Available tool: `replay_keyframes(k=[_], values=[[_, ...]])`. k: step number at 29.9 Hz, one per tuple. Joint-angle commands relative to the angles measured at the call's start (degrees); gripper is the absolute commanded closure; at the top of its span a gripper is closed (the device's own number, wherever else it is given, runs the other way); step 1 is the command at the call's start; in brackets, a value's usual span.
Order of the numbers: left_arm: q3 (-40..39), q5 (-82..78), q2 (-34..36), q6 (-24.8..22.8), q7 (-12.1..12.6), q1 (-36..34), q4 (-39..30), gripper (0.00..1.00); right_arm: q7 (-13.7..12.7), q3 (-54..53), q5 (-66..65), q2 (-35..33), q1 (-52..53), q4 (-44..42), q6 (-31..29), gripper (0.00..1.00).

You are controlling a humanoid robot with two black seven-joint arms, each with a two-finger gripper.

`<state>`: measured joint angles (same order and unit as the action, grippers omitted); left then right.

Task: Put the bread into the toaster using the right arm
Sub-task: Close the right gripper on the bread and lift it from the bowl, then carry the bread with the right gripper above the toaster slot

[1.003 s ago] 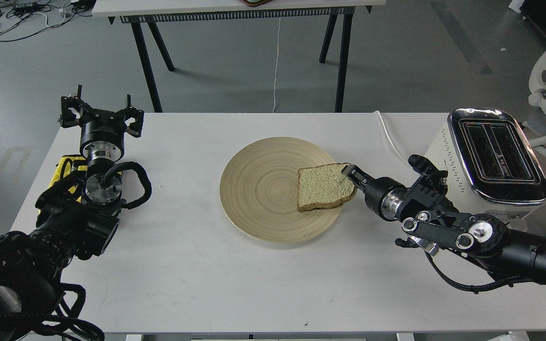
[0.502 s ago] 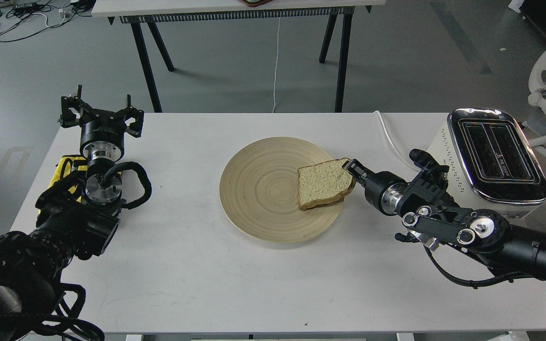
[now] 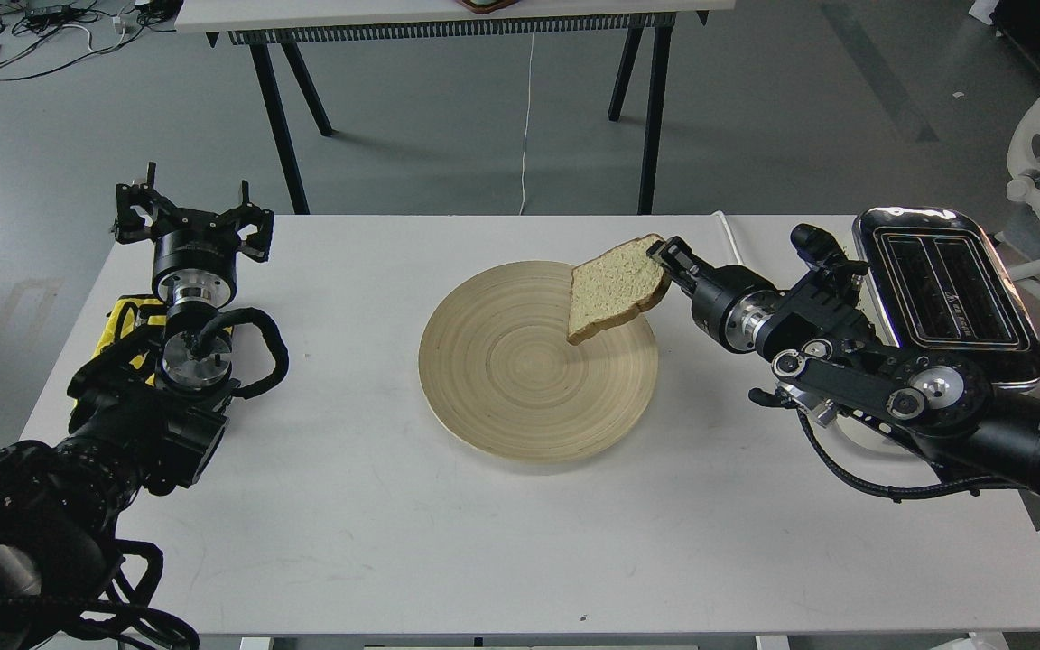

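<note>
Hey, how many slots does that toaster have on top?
2. Both run side by side in the chrome top of the toaster, at the table's right end: one nearer the right arm, one farther right. Both look empty.

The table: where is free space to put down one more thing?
The widest bare patch of the table is the near strip, in front of the plate. More lies between the plate and the left gripper. The right side is crowded: the right gripper lifting the bread, and the toaster.
</note>
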<state>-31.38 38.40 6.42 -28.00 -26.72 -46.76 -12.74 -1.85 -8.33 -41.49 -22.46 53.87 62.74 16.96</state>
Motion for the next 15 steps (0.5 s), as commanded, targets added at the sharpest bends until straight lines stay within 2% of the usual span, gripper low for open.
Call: replay_keyframes(k=[1, 7, 15], values=[[0.0, 0.0, 0.0, 0.0, 0.0, 0.0, 0.0, 0.00, -0.2, -0.9, 0.0, -5.2, 2.5, 5.3, 0.0, 0.85], [0.0, 0.0, 0.0, 0.0, 0.0, 0.0, 0.0, 0.00, -0.6, -2.7, 0.0, -15.3, 5.1, 13.2, -0.1, 0.85], [0.0, 0.0, 0.0, 0.0, 0.0, 0.0, 0.0, 0.00, -0.5, -5.1, 0.0, -30.8, 6.9, 18.9, -0.4, 0.85]])
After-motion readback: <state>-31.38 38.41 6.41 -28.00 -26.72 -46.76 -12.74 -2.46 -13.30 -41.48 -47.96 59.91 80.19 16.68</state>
